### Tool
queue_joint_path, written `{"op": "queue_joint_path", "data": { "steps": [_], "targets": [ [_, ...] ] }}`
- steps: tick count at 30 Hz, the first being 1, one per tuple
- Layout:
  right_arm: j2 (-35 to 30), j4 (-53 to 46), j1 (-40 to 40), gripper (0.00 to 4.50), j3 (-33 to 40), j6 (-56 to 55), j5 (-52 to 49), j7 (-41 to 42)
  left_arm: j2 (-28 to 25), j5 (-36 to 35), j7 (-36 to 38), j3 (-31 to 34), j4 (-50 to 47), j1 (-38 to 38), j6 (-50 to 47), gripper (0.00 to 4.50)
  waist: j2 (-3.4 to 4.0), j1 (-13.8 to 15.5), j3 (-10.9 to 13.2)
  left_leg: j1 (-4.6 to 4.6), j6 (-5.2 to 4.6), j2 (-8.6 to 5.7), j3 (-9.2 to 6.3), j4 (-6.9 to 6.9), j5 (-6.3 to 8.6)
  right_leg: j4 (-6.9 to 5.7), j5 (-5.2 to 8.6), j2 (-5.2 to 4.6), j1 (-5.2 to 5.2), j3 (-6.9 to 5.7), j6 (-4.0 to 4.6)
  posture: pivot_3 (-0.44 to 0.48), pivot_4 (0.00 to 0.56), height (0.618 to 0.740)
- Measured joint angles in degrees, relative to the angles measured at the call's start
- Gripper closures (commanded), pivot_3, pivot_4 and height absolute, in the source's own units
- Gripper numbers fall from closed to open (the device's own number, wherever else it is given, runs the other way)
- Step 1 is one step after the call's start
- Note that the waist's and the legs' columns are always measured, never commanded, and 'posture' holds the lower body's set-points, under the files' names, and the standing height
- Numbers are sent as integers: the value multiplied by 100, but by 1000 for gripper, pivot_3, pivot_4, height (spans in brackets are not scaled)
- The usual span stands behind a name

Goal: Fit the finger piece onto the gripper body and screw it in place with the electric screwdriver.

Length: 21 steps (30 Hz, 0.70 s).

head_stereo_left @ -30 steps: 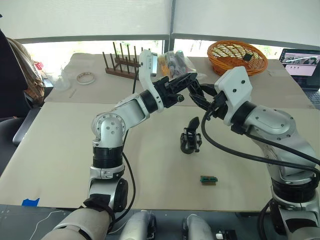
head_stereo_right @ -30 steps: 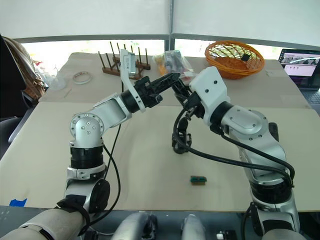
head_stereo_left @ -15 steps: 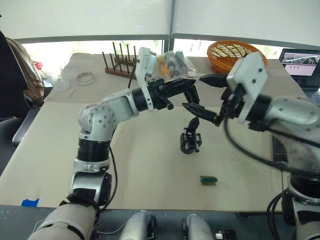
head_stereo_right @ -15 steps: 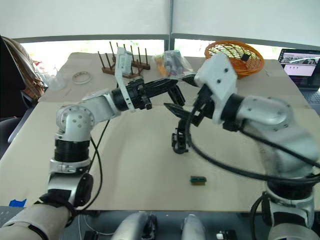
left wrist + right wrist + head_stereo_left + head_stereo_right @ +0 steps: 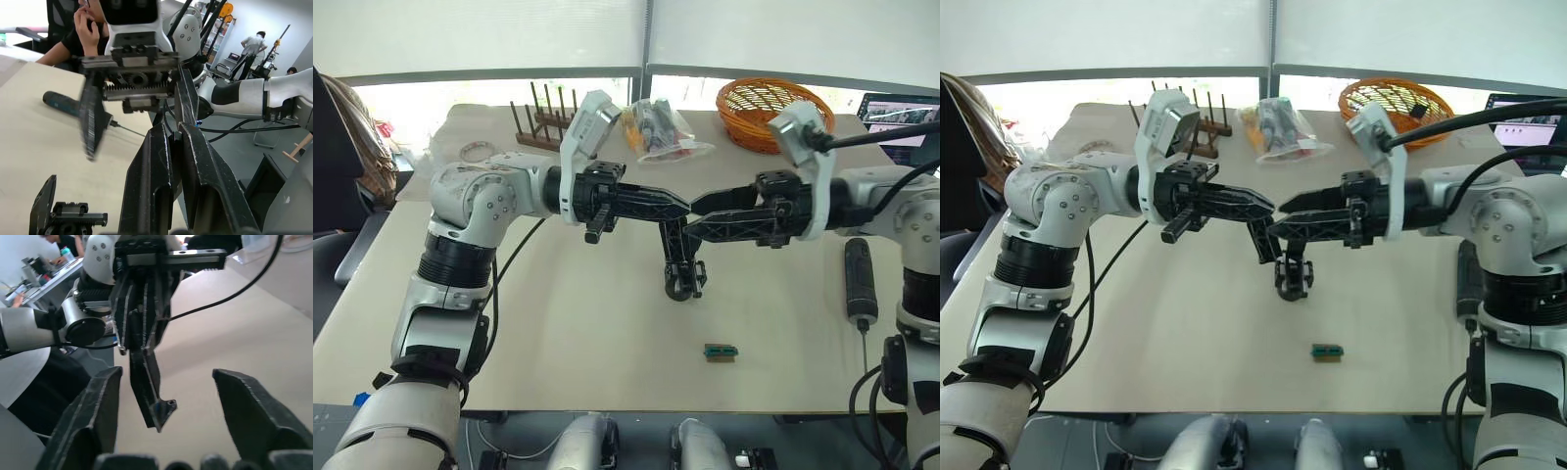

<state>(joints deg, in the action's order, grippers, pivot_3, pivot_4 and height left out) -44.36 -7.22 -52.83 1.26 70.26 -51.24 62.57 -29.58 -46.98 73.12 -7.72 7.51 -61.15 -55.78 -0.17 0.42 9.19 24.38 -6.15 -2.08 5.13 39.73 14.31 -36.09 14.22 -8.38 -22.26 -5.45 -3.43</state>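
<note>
- The left hand (image 5: 683,206) pinches the finger piece (image 5: 152,390), which hangs just above the gripper body (image 5: 682,278) mid-bench.
- The piece looks light, stiff and slick; gripping its broad upper end seems safest.
- The right hand (image 5: 168,396) is spread wide, facing it.
- The right wrist view shows the piece's screw hole; the head views show the electric screwdriver (image 5: 858,279) lying at the far right.

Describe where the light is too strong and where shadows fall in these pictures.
Left eye view: the window strip behind the table is washed out to white, and the gripper body throws only a faint, soft shadow. Right wrist view: the far end of the table glares, and the finger piece in the left hand is a dark silhouette.
</note>
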Motion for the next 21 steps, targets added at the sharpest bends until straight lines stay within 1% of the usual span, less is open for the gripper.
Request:
{"op": "queue_joint_path", "data": {
  "steps": [8, 13, 20, 21],
  "targets": [
    [219, 85, -176, 1509, -110, -112, 53, 61, 32, 89, -34, 29, 5, -5, -5, 4500, 0, 14, 0, 1, 0, 0, -6, 1, 0, -1, 0, -2, 1, -3, 0, 0, 150, 740],
    [331, 30, -173, 1509, -193, -113, 55, 30, 189, 91, -230, 204, 9, -5, -48, 4500, 0, 15, 0, 1, 0, 0, -7, 2, 0, -2, 0, -2, 1, -3, 0, 0, 150, 740],
    [339, -18, -144, 1509, -259, -154, 71, -22, 208, 91, -243, 215, 9, -4, -67, 4500, 0, 12, 0, 1, 0, 0, -6, 2, 0, -3, 0, -1, 1, -4, 0, 0, 150, 740],
    [346, -16, -145, 1776, -259, -161, 78, -37, 207, 91, -237, 215, 9, -4, -67, 4500, 0, 12, 0, 1, 0, -1, -6, 1, 0, -3, 0, -1, 1, -4, 0, 0, 150, 740]
  ]
}}
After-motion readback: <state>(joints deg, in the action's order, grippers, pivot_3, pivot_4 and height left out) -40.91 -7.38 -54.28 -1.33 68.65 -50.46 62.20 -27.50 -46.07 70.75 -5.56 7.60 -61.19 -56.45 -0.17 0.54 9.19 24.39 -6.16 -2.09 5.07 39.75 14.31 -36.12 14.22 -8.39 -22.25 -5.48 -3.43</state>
